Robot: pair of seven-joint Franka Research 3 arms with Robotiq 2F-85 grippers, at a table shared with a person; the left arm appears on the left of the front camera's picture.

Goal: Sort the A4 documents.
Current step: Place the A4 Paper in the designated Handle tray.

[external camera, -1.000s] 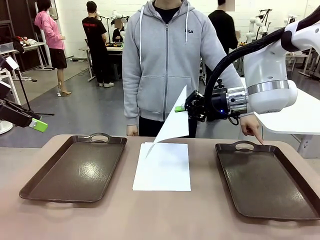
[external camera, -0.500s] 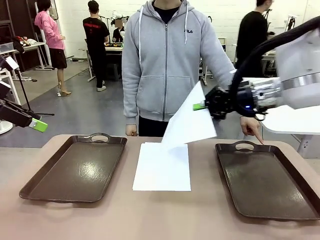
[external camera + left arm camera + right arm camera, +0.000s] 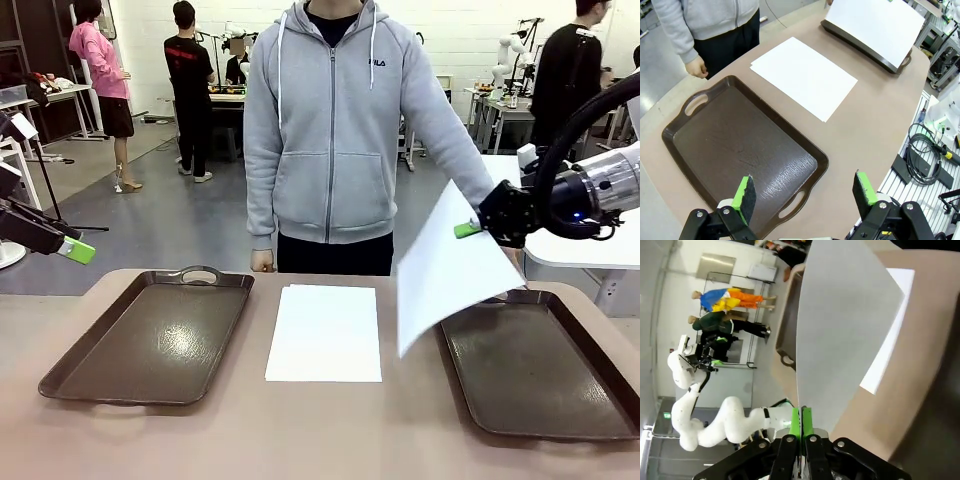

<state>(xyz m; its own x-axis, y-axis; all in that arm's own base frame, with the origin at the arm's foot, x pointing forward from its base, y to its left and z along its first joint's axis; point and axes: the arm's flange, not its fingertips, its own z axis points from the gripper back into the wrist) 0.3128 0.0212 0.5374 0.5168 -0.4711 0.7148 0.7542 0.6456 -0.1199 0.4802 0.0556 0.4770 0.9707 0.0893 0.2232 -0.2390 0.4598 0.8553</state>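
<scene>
Right claw [image 3: 468, 229]: mine, pinched shut on one edge of a single white sheet, with the green pads pressed together on the paper.
Right claw position: up in the air at the right side, above the far left corner of the right tray [image 3: 545, 370].
Held sheet [image 3: 448, 268]: hangs tilted from my grip, a free corner dropping low over that tray's left rim. I cannot tell whether it touches the rim.
Flat A4 documents [image 3: 325, 332]: lie in the middle of the table [image 3: 300, 430], between the two trays and touching neither. From my left wrist their edges look slightly offset, so there is more than one sheet.
Left claw [image 3: 805, 187]: mine, spread wide with nothing between the green pads.
Left claw position: raised at the left side, looking down over the near handle of the left tray [image 3: 150, 335].
Trays: dark brown, one on each side of the paper, each with a handle towards the person.
Person's hand [image 3: 263, 262]: rests at the far table edge, just beside the left tray's far handle.
</scene>
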